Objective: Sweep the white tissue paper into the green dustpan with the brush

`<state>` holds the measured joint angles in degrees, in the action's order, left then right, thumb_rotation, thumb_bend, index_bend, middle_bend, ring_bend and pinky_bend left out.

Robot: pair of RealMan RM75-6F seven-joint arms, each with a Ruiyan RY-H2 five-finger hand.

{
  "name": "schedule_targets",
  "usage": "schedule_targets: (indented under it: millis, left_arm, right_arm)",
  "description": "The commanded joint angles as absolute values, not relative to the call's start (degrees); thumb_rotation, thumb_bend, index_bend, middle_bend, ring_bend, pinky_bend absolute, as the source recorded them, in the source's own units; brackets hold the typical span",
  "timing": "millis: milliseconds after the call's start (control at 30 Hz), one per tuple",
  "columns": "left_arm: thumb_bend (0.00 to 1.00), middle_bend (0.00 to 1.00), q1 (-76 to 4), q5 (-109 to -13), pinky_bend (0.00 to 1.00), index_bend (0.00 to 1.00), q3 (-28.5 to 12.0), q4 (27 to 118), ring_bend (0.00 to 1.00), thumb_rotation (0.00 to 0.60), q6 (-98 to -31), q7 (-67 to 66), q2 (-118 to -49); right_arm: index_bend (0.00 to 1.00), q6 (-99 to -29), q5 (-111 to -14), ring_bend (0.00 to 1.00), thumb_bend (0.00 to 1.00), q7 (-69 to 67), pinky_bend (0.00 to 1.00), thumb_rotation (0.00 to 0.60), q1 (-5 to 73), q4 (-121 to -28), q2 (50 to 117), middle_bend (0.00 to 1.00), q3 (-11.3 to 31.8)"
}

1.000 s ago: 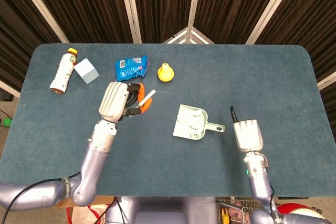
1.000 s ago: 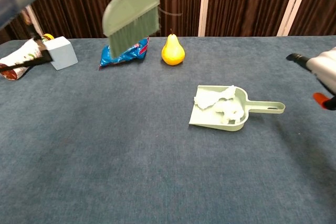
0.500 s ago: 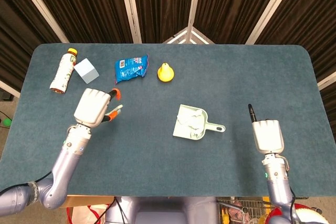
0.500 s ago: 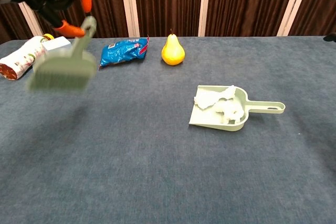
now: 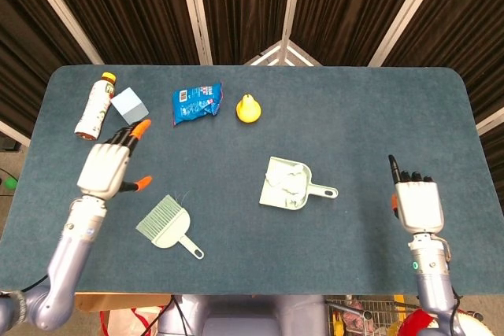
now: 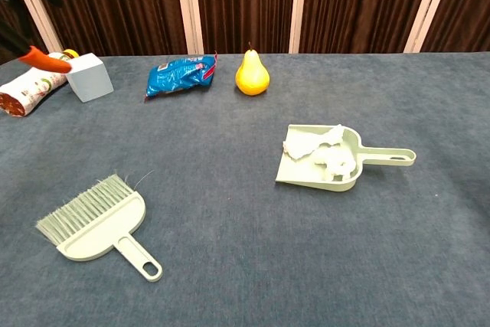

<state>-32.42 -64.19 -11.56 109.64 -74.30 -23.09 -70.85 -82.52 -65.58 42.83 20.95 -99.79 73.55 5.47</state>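
One brush (image 6: 96,223), pale green plastic, flat on the near left of the table (image 5: 378,116), bristles fanned toward the far left, short looped handle toward the near right. Released: nothing touching it. One green dustpan (image 6: 325,160), same pale plastic, scoop-shaped with a slim slotted handle to the right, near the middle of the table and well apart from the brush. Inside the pan, white tissue paper (image 6: 328,157), crumpled into soft lumps; piece count impossible to tell.

Two hands. Left hand (image 5: 106,169) at the left edge, just beyond the brush on its far side, white back up, orange-tipped fingers (image 5: 138,127) spread apart, holding nothing. Right hand (image 5: 417,204) at the near right, well clear of the dustpan handle, dark fingertips pointing to the far side; seen only from the back, so whether closed or spread cannot be told, and nothing visibly held.

Along the far left, four single items in a row: one bottle (image 5: 94,108) lying on its side, orange cap, printed label; one pale blue cube (image 5: 129,105) just beside it, matte and sharp-edged; one blue snack packet (image 5: 196,102), crinkled glossy foil; one yellow pear (image 6: 252,74), smooth, upright with a thin stem.

One table surface, dark blue-grey cloth, finely napped, rounded corners
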Motion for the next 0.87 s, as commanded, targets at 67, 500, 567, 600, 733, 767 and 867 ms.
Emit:
schedule_targets:
  millis: [67,500,567,600,733,767,867]
  left_arm:
    - [0.00,0.00,-26.5,-71.3,0.31,0.04,-6.5,111.7,0.08,0.600,-77.0,-16.6,-65.2]
    - [0.00,0.00,-11.4,-88.4,0.03,0.00,4.8,101.5,0.00,0.600,-89.8,-2.0,-62.0]
    - [0.00,0.00,-9.7,-90.0,0.01,0.00,5.6,98.8,0.00,0.600,-91.7,-1.9,-62.7]
    - [0.00,0.00,-9.0,-90.6,0.01,0.00,5.7,97.5,0.00,0.600,-92.4,-2.2,-63.0]
    - [0.00,0.00,-6.8,-91.8,0.00,0.00,5.8,91.8,0.00,0.600,-94.8,-3.6,-64.5]
    - [0.00,0.00,-6.5,-91.7,0.00,0.00,5.7,91.1,0.00,0.600,-94.8,-3.6,-64.7]
    - [0.00,0.00,-6.0,-90.9,0.00,0.00,5.0,90.7,0.00,0.600,-94.5,-2.8,-64.9]
  right_arm:
    - [0.00,-83.1,-70.4,0.02,0.46,34.0,0.13,0.600,17.9,-98.8,69.3,0.08,3.7]
    - [0.00,-92.9,-85.5,0.00,0.30,17.2,0.00,0.600,8.1,-96.6,63.0,0.00,-2.7]
    - [0.00,-94.8,-87.9,0.00,0.30,16.1,0.00,0.600,6.6,-95.3,62.6,0.00,-3.6]
    - [0.00,-95.5,-88.7,0.00,0.30,15.6,0.00,0.600,5.9,-94.4,62.6,0.00,-3.9]
    - [0.00,-97.1,-89.9,0.00,0.30,13.6,0.00,0.600,4.1,-91.7,62.8,0.00,-4.1]
    - [0.00,-97.0,-89.9,0.00,0.30,13.4,0.00,0.600,4.0,-91.6,62.9,0.00,-3.9]
    - [0.00,-96.7,-90.8,0.00,0.30,13.7,0.00,0.600,4.0,-90.8,63.2,0.00,-3.5]
